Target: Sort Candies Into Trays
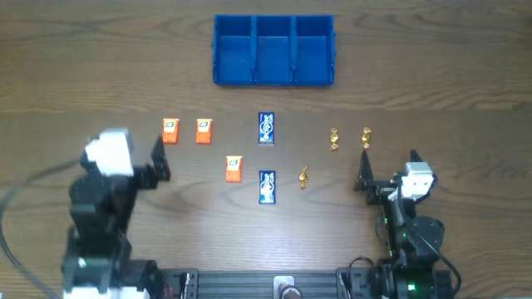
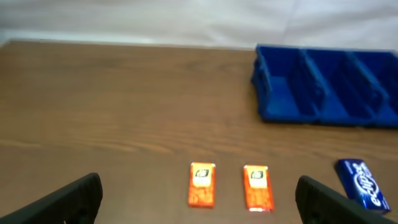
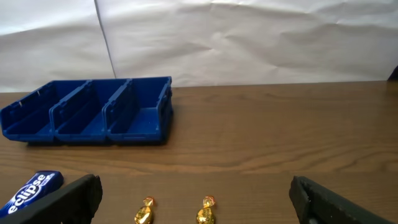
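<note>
A blue three-compartment tray (image 1: 274, 76) stands at the back centre with all compartments bare. Three orange candy packs (image 1: 170, 131) (image 1: 204, 131) (image 1: 233, 169), two blue packs (image 1: 266, 129) (image 1: 267, 187) and three gold-wrapped candies (image 1: 334, 139) (image 1: 366, 137) (image 1: 303, 177) lie on the table in front of it. My left gripper (image 1: 156, 159) (image 2: 198, 182) is open, near the two leftmost orange packs (image 2: 202, 184) (image 2: 257, 186). My right gripper (image 1: 388, 164) (image 3: 194, 185) is open, near two gold candies (image 3: 144, 213) (image 3: 206, 211). Neither holds anything.
The brown wooden table (image 1: 432, 91) has free room on both sides of the tray and along its far edge. A white backdrop (image 3: 249, 37) hangs behind the table. A cable (image 1: 17, 199) runs off at the left edge.
</note>
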